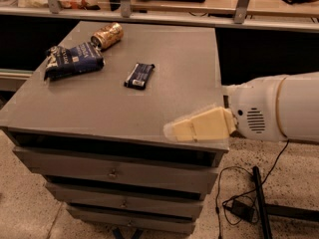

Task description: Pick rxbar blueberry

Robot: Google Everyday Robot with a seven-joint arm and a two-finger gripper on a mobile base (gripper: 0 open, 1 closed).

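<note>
The rxbar blueberry (139,75) is a small flat dark navy bar with pale lettering. It lies near the middle of the grey cabinet top (99,108). My gripper (175,131) reaches in from the right on a white arm, with cream fingers over the front right corner of the top. It is to the right of the bar and nearer the front edge, well apart from it. Nothing shows between its fingers.
A puffy dark-blue snack bag (73,60) lies at the left of the top. A gold can (106,35) lies on its side behind it. Drawers sit below the top. A black cable and stand (249,203) are on the floor at the right.
</note>
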